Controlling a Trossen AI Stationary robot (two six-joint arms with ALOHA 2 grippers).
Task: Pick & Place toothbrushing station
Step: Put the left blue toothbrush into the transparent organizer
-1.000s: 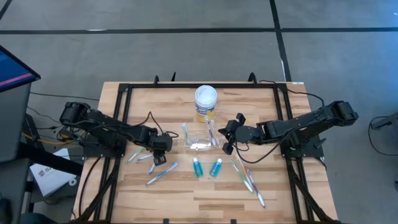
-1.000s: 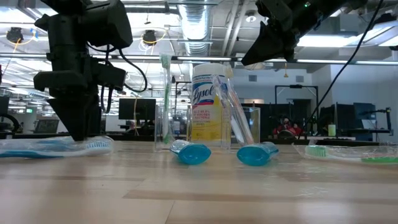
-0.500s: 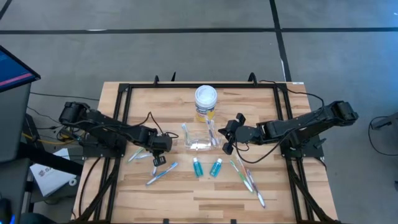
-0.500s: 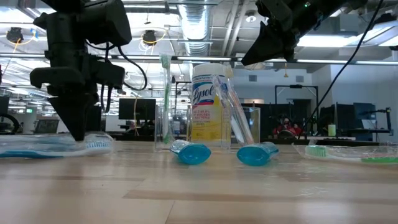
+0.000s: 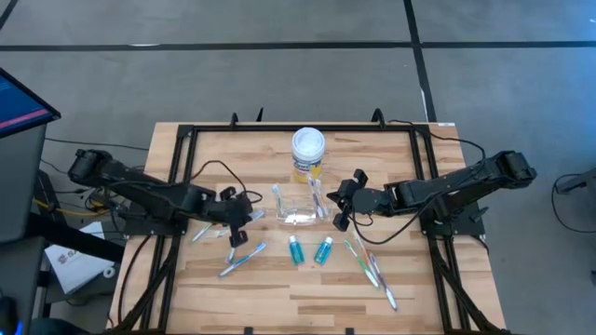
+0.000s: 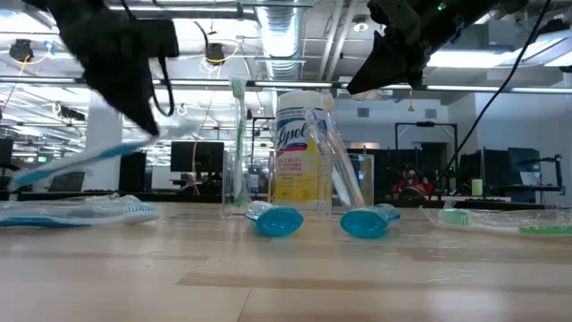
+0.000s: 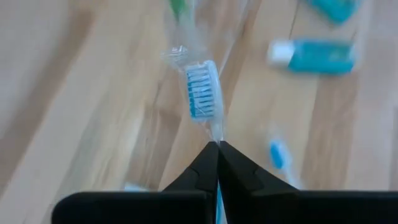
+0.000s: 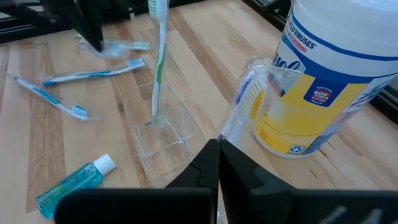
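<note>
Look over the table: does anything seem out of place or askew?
Yes. Toothbrushes and two tubes lie scattered on the table, outside the cup. One blue brush hangs tilted in the left gripper.

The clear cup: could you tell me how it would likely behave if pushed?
Probably light: the cup is thin clear plastic. It may tip easily, since tall brushes stand in it, leaning past its rim. On the smooth wood table it could also slide.
</note>
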